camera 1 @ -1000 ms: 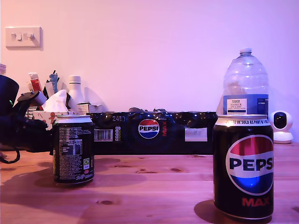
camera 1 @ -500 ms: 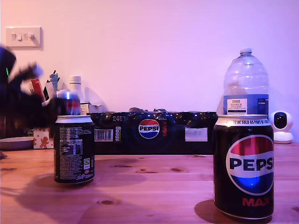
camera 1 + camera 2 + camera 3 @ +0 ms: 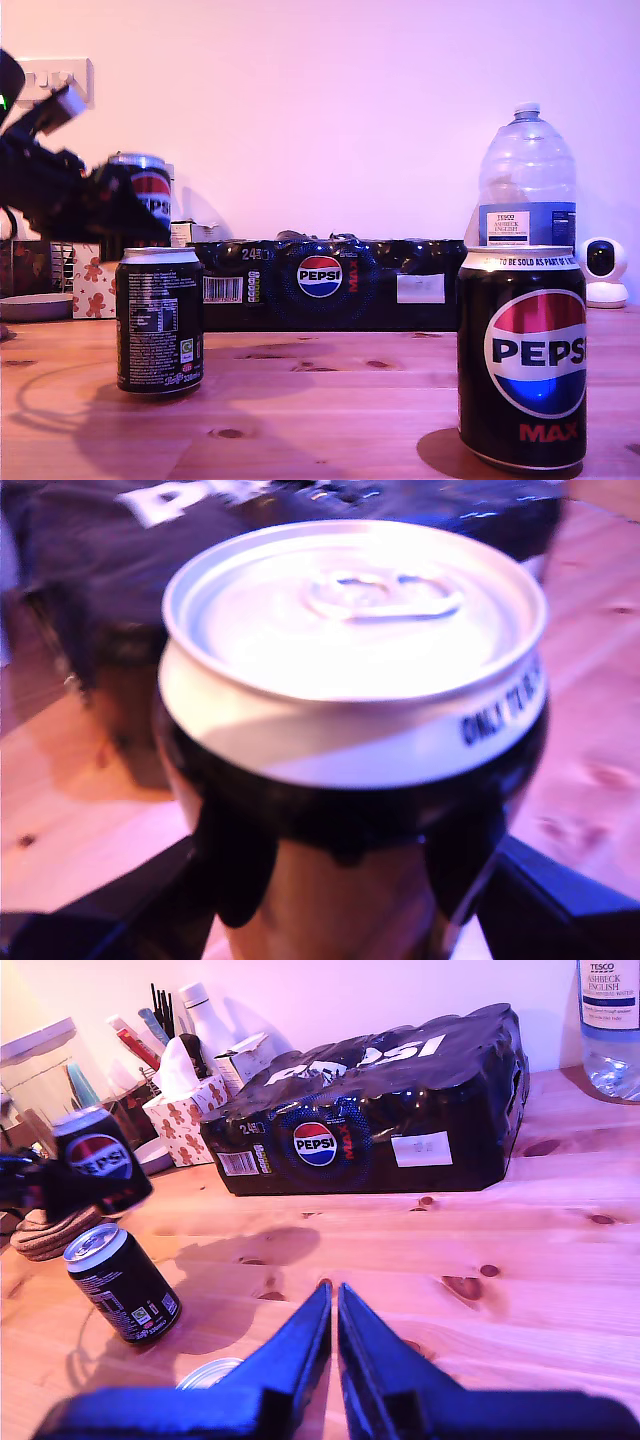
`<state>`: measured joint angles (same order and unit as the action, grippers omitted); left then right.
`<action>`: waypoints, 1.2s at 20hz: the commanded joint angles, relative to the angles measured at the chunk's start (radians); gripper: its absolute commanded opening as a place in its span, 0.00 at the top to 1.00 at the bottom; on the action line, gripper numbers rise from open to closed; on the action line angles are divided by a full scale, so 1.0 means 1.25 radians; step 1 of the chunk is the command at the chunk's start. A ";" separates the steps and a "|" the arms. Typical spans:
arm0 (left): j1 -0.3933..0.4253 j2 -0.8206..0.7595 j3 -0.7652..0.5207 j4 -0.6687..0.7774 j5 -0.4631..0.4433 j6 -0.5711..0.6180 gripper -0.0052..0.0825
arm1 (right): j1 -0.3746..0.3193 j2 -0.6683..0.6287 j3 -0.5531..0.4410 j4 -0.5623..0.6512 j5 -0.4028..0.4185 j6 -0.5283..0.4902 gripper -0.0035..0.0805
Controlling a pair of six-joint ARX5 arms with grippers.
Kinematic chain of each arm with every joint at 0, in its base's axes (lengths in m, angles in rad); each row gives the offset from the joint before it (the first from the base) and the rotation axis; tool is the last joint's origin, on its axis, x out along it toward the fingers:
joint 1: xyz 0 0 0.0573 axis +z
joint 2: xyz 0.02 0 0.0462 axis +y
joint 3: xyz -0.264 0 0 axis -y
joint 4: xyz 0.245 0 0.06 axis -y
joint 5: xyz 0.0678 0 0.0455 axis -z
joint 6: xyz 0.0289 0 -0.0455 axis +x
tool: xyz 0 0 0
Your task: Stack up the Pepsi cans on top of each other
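My first gripper [image 3: 125,205] is shut on a black Pepsi can [image 3: 147,188] and holds it in the air, tilted a little, just above another Pepsi can [image 3: 158,320] that stands upright on the wooden table at the exterior view's left. The first wrist view is filled by the held can's silver top [image 3: 350,610], with my first gripper [image 3: 345,880] clamped round the body below. A third Pepsi can [image 3: 521,360] stands close to the camera at the exterior view's right. My second gripper [image 3: 333,1310] hangs shut and empty over the table, apart from the held can [image 3: 100,1160] and the standing can [image 3: 121,1282].
A long black Pepsi multipack [image 3: 320,285] lies across the back of the table [image 3: 320,400]. A clear water bottle [image 3: 526,180] and a small white camera [image 3: 602,270] stand at the exterior view's right. A tissue box [image 3: 183,1100] and a holder of pens [image 3: 150,1030] stand behind the cans.
My first arm has risen from low at the exterior view's left, lifting its can from behind the standing can to just above that can's top. The other cans have not moved.
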<state>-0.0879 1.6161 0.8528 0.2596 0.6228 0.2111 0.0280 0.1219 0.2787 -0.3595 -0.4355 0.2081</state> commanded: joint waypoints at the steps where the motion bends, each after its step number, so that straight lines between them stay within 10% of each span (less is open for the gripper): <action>1: -0.016 -0.046 0.003 0.004 0.010 0.021 0.47 | 0.004 0.005 0.009 0.007 0.000 -0.005 0.97; 24: -0.125 -0.344 -0.170 -0.021 -0.012 -0.010 0.47 | 0.004 0.005 0.009 0.008 -0.003 -0.004 0.97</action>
<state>-0.2428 1.1938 0.6464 0.1894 0.6018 0.2005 0.0280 0.1219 0.2787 -0.3592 -0.4370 0.2077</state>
